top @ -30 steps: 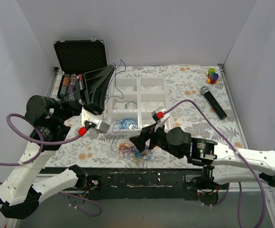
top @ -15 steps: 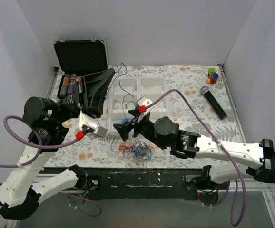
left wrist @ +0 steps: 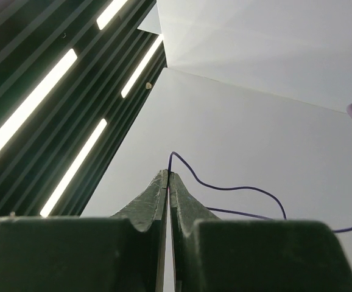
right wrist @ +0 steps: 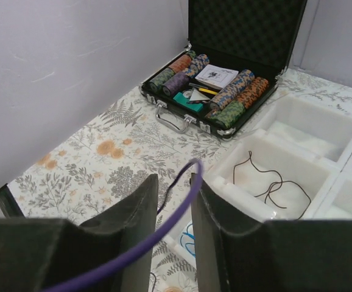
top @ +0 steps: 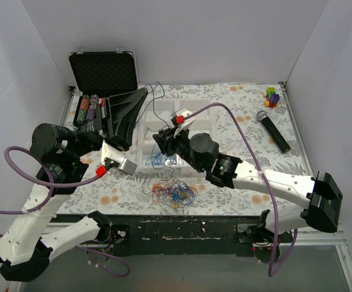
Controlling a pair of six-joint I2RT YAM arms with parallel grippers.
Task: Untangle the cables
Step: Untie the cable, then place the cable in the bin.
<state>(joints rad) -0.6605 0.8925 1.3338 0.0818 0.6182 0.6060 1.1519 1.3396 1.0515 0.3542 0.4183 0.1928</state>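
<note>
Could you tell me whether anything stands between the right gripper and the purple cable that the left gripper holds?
Nothing visible does. The purple cable, pinched in the shut left gripper, runs between the open fingers of the right gripper.

The table cover looks like matt printed cloth. The compartment tray is smooth, milky white plastic. Black egg-crate foam lines the poker chip case at upper left; its handle is shiny metal. The cables wear thin coloured plastic sheathing.

Tangled cables before tray; case behind-left; microphone right.
</note>
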